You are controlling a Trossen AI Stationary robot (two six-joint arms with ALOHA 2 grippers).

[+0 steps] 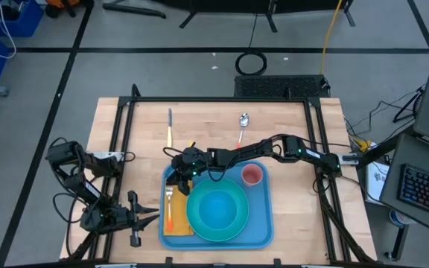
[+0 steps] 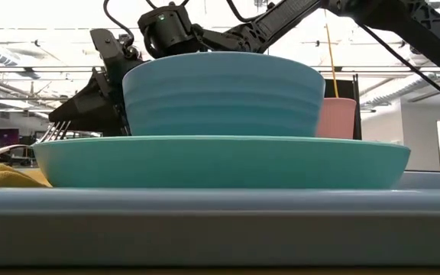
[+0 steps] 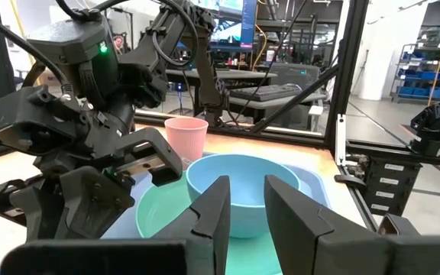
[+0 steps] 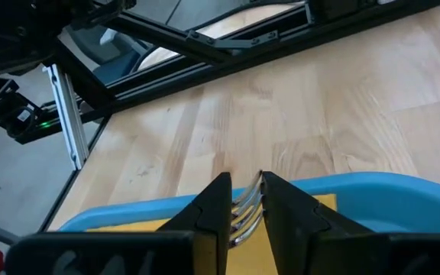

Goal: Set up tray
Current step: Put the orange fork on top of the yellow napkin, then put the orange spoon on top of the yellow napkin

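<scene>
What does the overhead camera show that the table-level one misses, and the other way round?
Only the high view shows the wooden table, a knife and a spoon lying beyond the tray, and the left gripper waiting off to the tray's side. Only the low view shows the bowl's ribbed side and the room's ceiling lights. Both show the tray, plate, bowl, pink cup, yellow napkin and the right gripper at the fork.

1. Right arm: stretched across the table toward its left side, wrist bent down.
2. Right gripper (image 4: 244,200): low over the table, fingers close together, nearly parallel.
3. Left arm: folded at the table's near-left corner.
4. Left gripper (image 3: 244,200): pointing inward, fingers a narrow gap apart, nothing between them.
</scene>
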